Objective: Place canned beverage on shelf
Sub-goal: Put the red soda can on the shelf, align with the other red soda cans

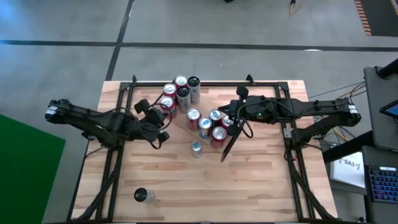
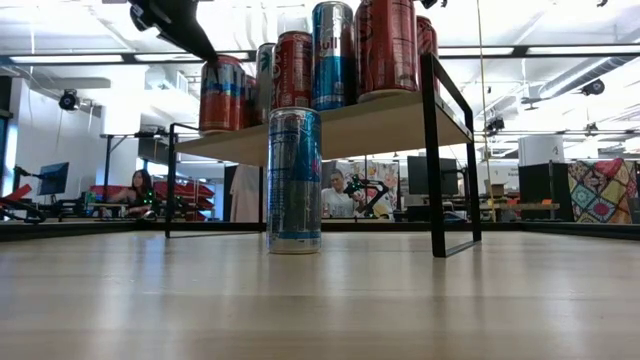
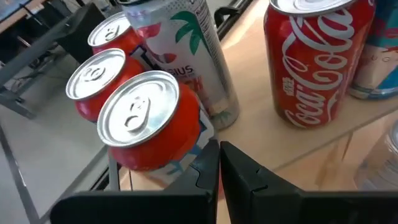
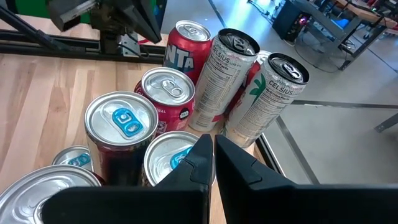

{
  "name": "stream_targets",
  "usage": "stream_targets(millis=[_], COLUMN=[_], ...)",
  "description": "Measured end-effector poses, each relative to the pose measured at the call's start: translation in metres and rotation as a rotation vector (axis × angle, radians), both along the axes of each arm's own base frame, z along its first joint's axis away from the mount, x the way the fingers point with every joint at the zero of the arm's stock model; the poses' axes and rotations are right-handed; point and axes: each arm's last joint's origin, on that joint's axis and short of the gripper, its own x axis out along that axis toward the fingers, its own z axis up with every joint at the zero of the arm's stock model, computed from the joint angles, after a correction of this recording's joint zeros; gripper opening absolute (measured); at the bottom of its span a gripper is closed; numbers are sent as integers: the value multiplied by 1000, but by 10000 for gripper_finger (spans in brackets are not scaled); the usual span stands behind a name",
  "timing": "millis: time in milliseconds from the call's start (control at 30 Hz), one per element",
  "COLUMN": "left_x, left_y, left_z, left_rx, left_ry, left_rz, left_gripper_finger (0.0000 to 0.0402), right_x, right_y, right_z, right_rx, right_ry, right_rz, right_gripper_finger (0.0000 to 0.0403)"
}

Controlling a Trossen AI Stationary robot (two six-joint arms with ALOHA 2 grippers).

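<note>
One camera looks straight down on the desk, one sits level at desk height facing the room, and both wrist cameras look closely at the shelf cans.

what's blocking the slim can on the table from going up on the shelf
The shelf above the slim can is crowded with cans; bare plank shows between them. Both grippers, left and right, are shut.
</note>
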Motion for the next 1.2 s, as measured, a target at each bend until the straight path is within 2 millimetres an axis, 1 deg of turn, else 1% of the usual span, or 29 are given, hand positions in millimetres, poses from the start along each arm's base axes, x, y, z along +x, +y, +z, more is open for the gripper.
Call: stream_targets(millis=[67,133,233,300,333,400,500,700,800,867,967,1100,1200], left_x=[-3,-4,0,6,9,14,16,12,7,2,-7,-23,-34], left_y=[-1,-2,-7,-9,-10,-9,-8,-5,-5,-7,-5,3,10], left_z=[4,10,15,14,13,8,3,-1,0,4,18,41,51], left_rx=[-10,-46,-133,-139,-122,-69,-7,-9,-29,-56,-49,9,57], left_ry=[-8,-19,-32,-52,-67,-62,-34,-3,10,29,30,-21,-70], left_rz=[-9,-54,-181,-235,-235,-183,-102,-52,-74,-138,-203,-196,-154], left_gripper_finger=[0,0,0,0,0,0,0,0,0,0,0,0,0], right_x=[0,0,0,0,0,0,0,0,0,0,0,-1,-2], right_y=[0,0,0,0,0,0,0,0,0,0,0,-2,-2], right_z=[0,0,0,0,0,0,0,0,0,0,1,13,24], right_rx=[0,1,1,1,1,1,8,9,9,13,37,45,49], right_ry=[0,0,0,0,0,-1,-3,-4,-4,-5,-10,-52,-95], right_rz=[0,0,0,0,0,0,-3,-4,-3,-4,-11,-16,-21], right_gripper_finger=[9,9,9,9,9,9,9,9,9,9,9,9,9])
